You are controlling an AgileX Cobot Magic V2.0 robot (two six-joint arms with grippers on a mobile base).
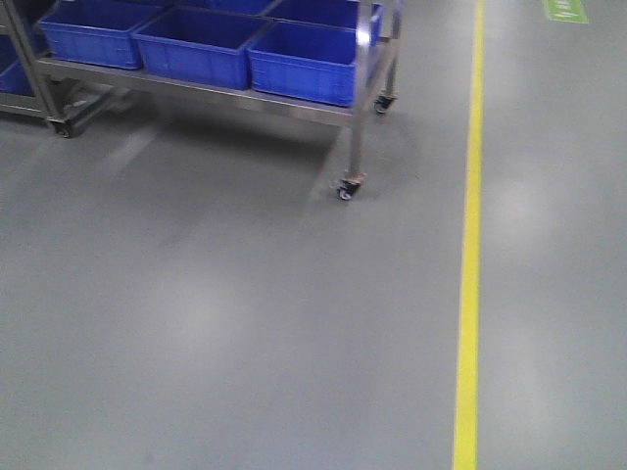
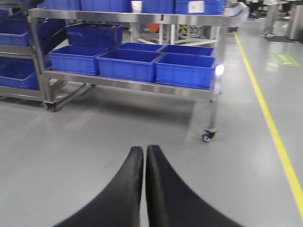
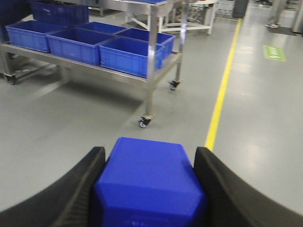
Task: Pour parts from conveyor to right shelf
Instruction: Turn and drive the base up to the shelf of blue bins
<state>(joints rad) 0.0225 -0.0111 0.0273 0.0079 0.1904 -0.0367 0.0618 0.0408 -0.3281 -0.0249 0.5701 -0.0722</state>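
My right gripper [image 3: 149,153] is shut on a small blue bin [image 3: 149,182], held between both black fingers above the grey floor. My left gripper [image 2: 144,149] is shut and empty, its two black fingers pressed together. A steel wheeled shelf [image 2: 132,85] with several large blue bins [image 2: 128,64] stands ahead. It shows at the top left in the front view [image 1: 294,103] and at the upper left in the right wrist view [image 3: 151,52]. No conveyor is in view. Neither gripper shows in the front view.
A yellow floor line [image 1: 470,245] runs along the right side, also in the left wrist view [image 2: 272,127] and the right wrist view [image 3: 218,104]. A second rack [image 2: 19,52] with blue bins stands at the left. The shelf's caster [image 1: 346,189] sits nearest me.
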